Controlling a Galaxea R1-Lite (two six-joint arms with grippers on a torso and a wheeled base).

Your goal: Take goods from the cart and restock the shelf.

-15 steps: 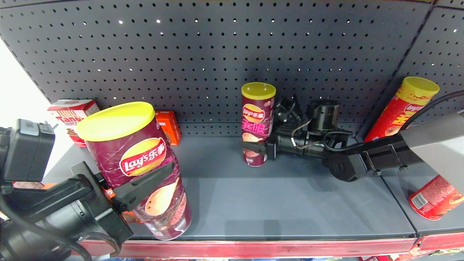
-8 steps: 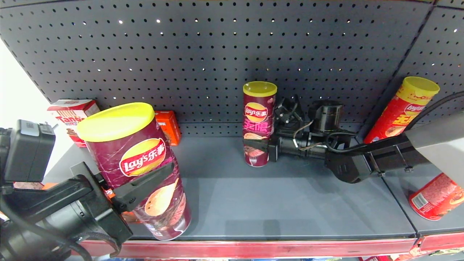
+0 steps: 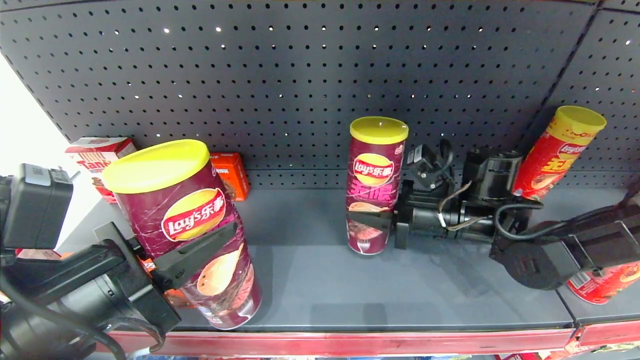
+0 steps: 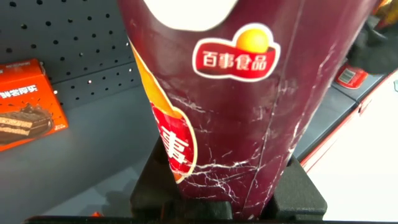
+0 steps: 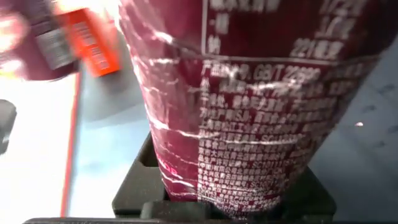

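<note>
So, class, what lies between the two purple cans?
Nothing: in the head view, only bare grey shelf separates the left purple can from the right purple can.

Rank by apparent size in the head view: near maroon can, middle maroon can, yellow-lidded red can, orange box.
1. near maroon can, though nearness to the camera inflates it; its true size may match the next.
2. middle maroon can
3. yellow-lidded red can, base partly hidden
4. orange box

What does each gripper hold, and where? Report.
Left gripper: near can, by its middle. Right gripper: far can, by its lower body.
</note>
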